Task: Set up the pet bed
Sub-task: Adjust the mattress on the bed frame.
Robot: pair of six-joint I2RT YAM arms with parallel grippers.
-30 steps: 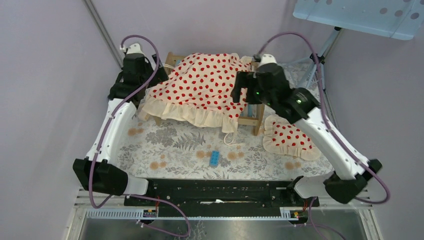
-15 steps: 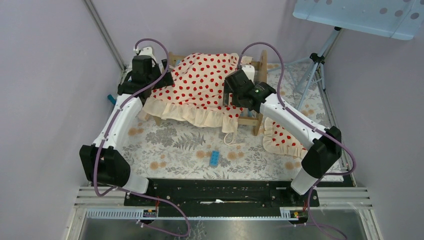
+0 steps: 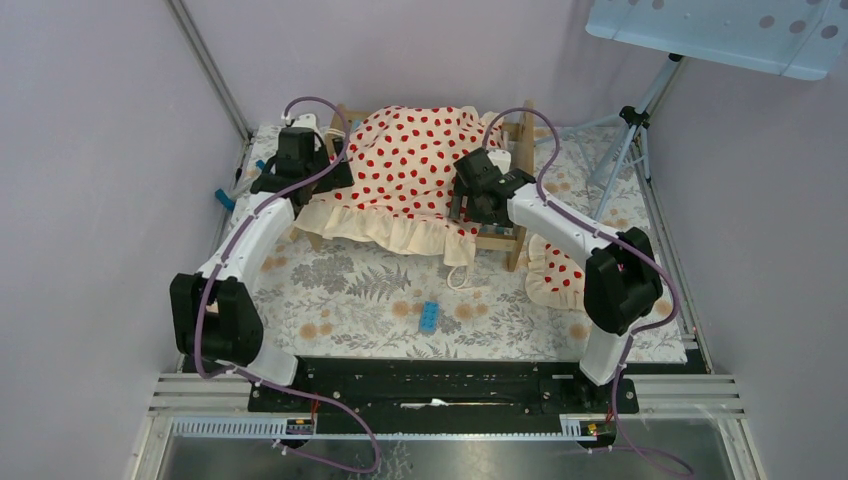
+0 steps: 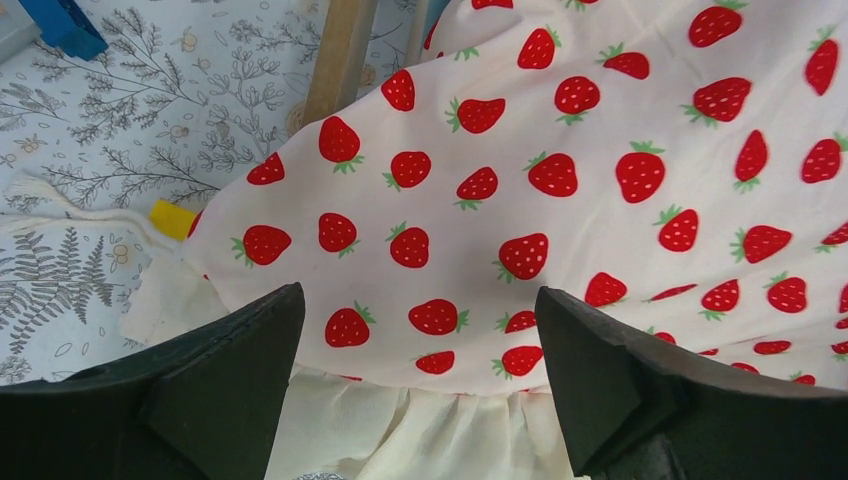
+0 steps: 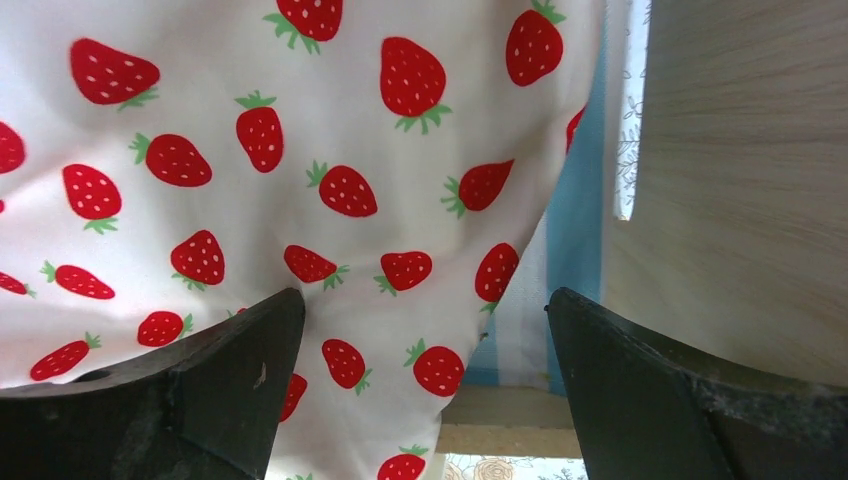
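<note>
1. The left gripper (image 3: pixel 322 174) is swinging in from the left side of the floral mat (image 3: pixel 350 290) towards the strawberry-print blanket (image 3: pixel 410 165), and is now hanging over its left ruffled edge.
2. The left arm's elbow is lifting and pulling inward, away from the near-left corner.
3. The right gripper (image 3: pixel 465 200) is sliding leftward and nearer along the blanket's right side, just beside the pet bed (image 3: pixel 521 130) end board.
4. The right arm is folding up, its elbow rising from the near-right corner and covering more of the strawberry-print pillow (image 3: pixel 560 275).
</note>
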